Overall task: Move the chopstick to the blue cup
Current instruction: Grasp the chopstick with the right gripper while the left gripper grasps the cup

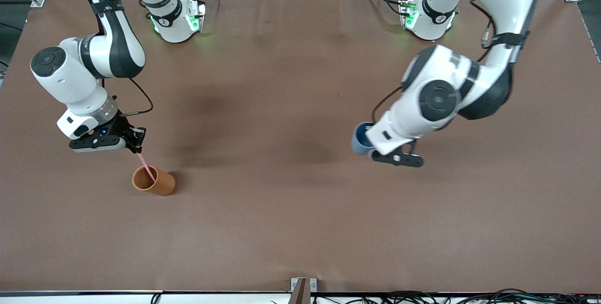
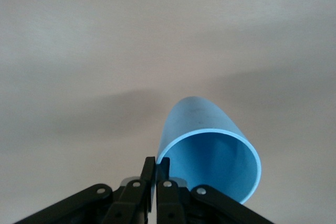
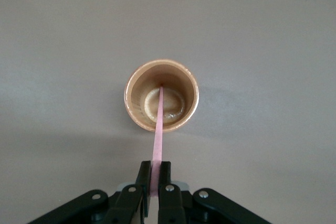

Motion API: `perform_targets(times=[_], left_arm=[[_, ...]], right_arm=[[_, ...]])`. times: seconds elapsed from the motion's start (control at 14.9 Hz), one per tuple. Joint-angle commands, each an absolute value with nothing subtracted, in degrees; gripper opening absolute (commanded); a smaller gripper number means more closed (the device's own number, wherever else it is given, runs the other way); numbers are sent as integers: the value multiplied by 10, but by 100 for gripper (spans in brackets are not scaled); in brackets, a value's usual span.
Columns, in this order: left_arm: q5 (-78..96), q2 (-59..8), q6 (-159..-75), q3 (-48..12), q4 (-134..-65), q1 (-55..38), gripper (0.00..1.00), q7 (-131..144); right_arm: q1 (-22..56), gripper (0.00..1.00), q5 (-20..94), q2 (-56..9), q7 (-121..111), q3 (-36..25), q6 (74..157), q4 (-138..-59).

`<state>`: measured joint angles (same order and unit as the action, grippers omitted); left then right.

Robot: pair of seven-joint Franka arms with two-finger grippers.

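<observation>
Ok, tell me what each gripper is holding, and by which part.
The right gripper holds the chopstick by its upper end, its lower end still in the orange cup. The left gripper pinches the blue cup by its rim.

Two cups: blue cup (image 1: 360, 138), orange cup (image 1: 154, 181); one chopstick (image 1: 146, 166).

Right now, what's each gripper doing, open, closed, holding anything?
Left gripper: shut on the rim of the blue cup.
Right gripper: shut on the chopstick, whose lower end is in the orange cup.
</observation>
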<state>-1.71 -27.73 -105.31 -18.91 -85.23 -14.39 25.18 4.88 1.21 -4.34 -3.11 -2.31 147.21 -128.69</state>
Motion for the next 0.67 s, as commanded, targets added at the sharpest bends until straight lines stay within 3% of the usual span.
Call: perform_targets(times=[0.0,0.27,0.6], left_arm=[[-22,-320,-1069,-189,-811,-186,0,323],[-24,-353,-1144,-185,-810,-253,0,441],[-25,-412,-1193,-166,-780,-322,0,509]], right_arm=[[51,3,19,-27,-16,-23,1453,-1273],[48,3,19,-19,-7,-25,1240,-1143],[45,3,18,-21,-2,-25,1032,-993]])
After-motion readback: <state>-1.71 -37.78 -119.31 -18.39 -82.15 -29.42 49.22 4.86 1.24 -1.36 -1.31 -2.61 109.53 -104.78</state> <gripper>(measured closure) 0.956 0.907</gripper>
